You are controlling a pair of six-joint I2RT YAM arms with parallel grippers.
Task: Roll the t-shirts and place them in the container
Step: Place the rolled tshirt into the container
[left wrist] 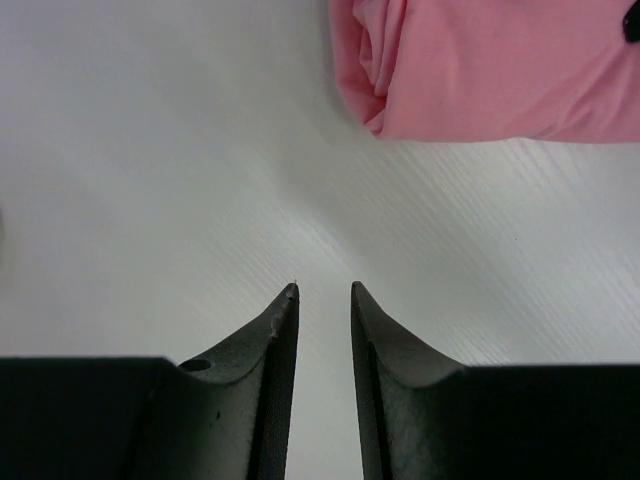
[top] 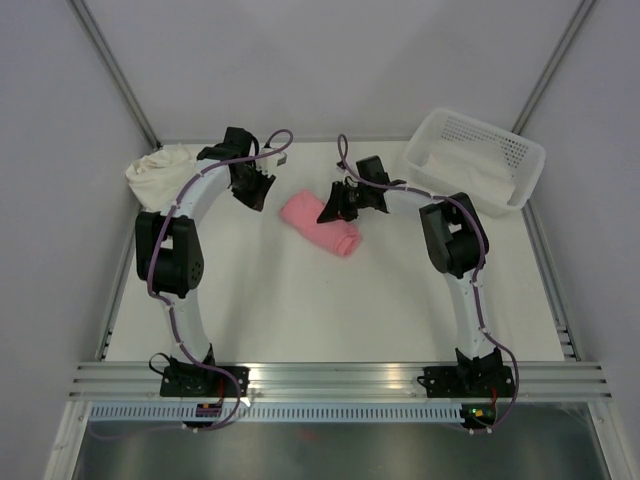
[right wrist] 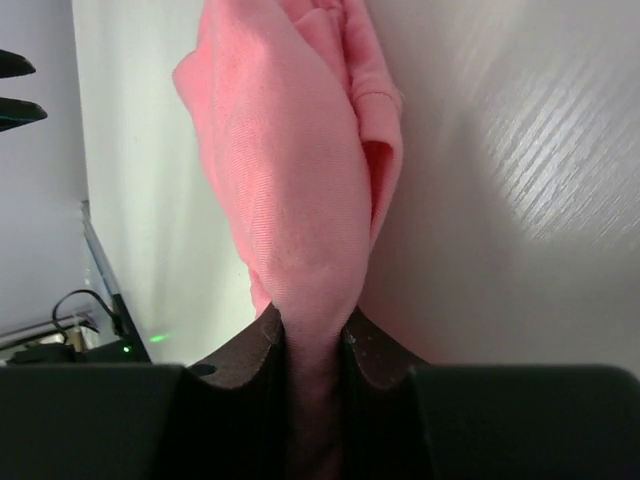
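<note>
The salmon pink t-shirt point(top: 322, 225) lies rolled into a short bundle near the table's middle. My right gripper point(top: 334, 207) sits at its far right side, shut on a pinch of the pink t-shirt point(right wrist: 290, 150), with cloth filling the gap at the right gripper point(right wrist: 315, 322). My left gripper point(top: 252, 190) hovers just left of the roll, apart from it. The left gripper point(left wrist: 325, 290) is open and holds nothing, and the roll's end point(left wrist: 480, 70) shows ahead to its right. The cream t-shirt point(top: 160, 172) lies bunched at the back left corner.
A white perforated basket point(top: 524, 160) stands at the back right with pale cloth inside. Grey walls and metal frame posts close in the table's back and sides. The left arm's elbow point(top: 168, 255) rises over the table's left half, the right arm's elbow point(top: 455, 240) over the right.
</note>
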